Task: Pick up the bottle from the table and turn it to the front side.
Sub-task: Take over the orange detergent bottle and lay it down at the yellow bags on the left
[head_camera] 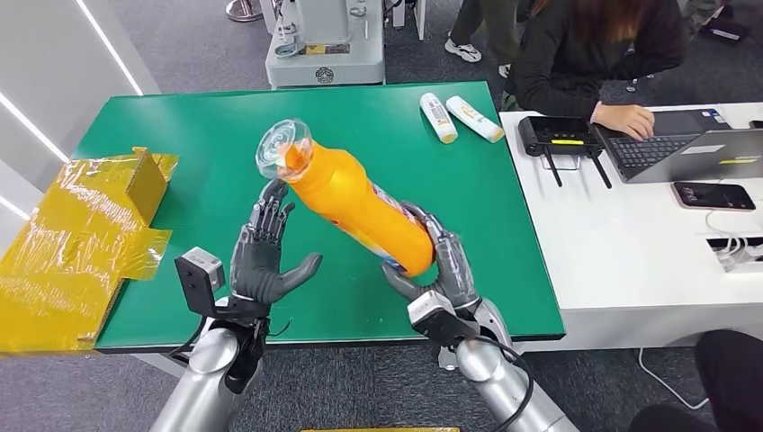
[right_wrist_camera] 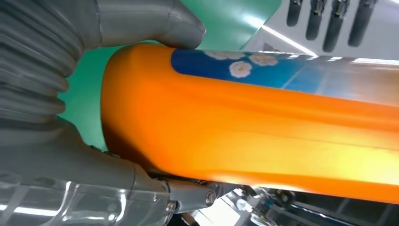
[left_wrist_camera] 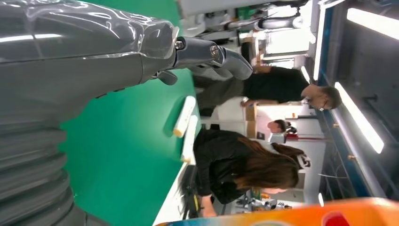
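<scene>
From the head view, one orange bottle (head_camera: 360, 202) is being held above the green table (head_camera: 216, 144), tilted, its clear cap (head_camera: 282, 148) pointing away from the robot. The right hand (head_camera: 441, 265) is grasping the bottle's base end, fingers wrapping round it. The left hand (head_camera: 263, 256) is hovering beside the bottle with fingers spread and nothing in them; whether its fingertips are touching the cap is hard to tell. Two white tubes (head_camera: 459, 117) are lying near the table's far right edge, and crumpled yellow wrapping (head_camera: 72, 234) is spilling over the left edge. A person (head_camera: 594, 45) is typing at one laptop (head_camera: 684, 153) on the adjoining white desk.

In the left wrist view, the left hand (left_wrist_camera: 94, 61) is showing released fingers over bare green surface; the two tubes (left_wrist_camera: 184, 125) are lying beyond, and an orange strip of the bottle (left_wrist_camera: 301, 214) is cut off by the frame.

In the right wrist view, the bottle (right_wrist_camera: 263, 127) is crowding the frame, its blue flowered label (right_wrist_camera: 263, 68) partly cut off, with the thumb (right_wrist_camera: 155, 26) pressing its end.
</scene>
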Available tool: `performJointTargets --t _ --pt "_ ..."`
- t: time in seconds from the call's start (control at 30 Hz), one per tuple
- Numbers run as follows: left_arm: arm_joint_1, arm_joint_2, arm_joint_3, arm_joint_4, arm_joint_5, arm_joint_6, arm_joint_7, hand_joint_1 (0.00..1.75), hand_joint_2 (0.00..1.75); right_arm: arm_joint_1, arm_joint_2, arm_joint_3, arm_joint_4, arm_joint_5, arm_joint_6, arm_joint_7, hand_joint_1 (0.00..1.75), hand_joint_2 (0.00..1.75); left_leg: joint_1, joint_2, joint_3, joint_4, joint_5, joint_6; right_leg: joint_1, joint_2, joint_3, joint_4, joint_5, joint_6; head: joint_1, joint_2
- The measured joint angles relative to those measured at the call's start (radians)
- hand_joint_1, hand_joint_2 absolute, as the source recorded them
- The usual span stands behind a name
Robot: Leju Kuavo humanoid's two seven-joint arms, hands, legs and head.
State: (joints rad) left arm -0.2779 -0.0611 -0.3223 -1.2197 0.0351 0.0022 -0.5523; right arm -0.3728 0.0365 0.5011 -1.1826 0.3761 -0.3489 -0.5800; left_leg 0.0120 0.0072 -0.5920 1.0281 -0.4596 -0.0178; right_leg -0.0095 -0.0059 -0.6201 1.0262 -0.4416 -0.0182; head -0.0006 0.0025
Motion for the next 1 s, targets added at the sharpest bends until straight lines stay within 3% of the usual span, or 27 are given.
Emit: performJointTargets --t 0.43,0.7,1.0 --pt "-0.133 0.018 0.000 0.033 -0.001 0.001 0.030 0.00 1.75 -0.108 0.028 0.022 0.122 0.040 0.007 0.054 1.75 1.75 0.000 -0.001 0.000 0.000 0.000 0.000 0.000 -0.001 0.000 0.000 0.000 0.000 0.000 0.000" --pt "-0.156 0.062 0.000 0.033 0.048 -0.142 0.114 0.00 1.75 -0.127 0.001 0.019 0.208 0.241 -0.046 0.126 1.75 1.75 0.000 -0.001 0.000 0.000 0.000 -0.001 0.000 0.000 0.000 0.000 0.000 0.000 0.000 0.000" --pt "-0.169 0.074 -0.001 0.062 0.172 -0.333 0.164 0.00 1.75 -0.144 -0.019 -0.001 0.240 0.326 -0.078 0.135 1.75 1.75 0.000 0.000 0.000 0.000 0.000 -0.001 0.000 0.000 0.000 0.000 0.000 0.000 0.000 0.000"
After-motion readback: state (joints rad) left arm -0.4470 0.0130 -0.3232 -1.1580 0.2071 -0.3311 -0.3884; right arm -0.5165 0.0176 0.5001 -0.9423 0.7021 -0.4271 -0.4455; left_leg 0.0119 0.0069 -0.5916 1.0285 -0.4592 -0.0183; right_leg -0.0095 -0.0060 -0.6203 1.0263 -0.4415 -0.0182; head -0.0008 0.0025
